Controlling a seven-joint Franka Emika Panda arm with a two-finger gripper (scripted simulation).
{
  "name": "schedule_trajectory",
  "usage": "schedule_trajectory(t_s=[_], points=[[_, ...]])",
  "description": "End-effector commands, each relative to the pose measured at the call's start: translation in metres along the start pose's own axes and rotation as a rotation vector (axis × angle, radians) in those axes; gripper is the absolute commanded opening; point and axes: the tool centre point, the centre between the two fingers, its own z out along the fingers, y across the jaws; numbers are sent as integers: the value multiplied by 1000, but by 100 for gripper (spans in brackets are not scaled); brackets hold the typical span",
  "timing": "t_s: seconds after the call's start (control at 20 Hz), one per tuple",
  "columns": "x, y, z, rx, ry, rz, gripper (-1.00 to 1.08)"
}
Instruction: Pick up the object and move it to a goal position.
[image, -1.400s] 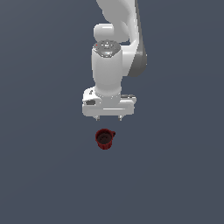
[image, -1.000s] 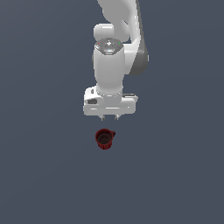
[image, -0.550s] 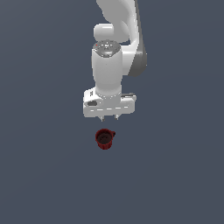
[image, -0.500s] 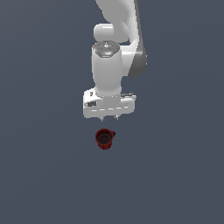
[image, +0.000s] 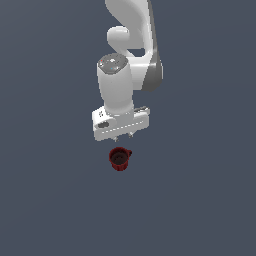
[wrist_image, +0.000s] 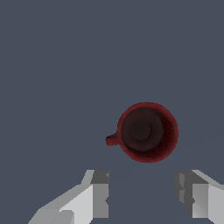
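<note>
Dark red mug (image: 120, 159) upright on grey bench (image: 45, 190), untouched, just beside and below white hand (image: 124, 136), whose fingers (wrist_image: 100, 192) are spread and empty; grasp, lift and carry to goal all remain.

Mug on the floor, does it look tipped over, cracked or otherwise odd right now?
Nothing stands out. The small dark red mug stands upright on the plain grey surface, its dark inside facing up and its handle intact. The white end effector hangs apart from it, jaws open, holding nothing.
</note>
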Motion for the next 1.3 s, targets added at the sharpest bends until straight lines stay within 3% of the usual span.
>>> schedule_trajectory(t_s=[0.0,1.25], points=[[-1,2,4,15,2,-48,28],[-14,20,40,157,81,-514,28]])
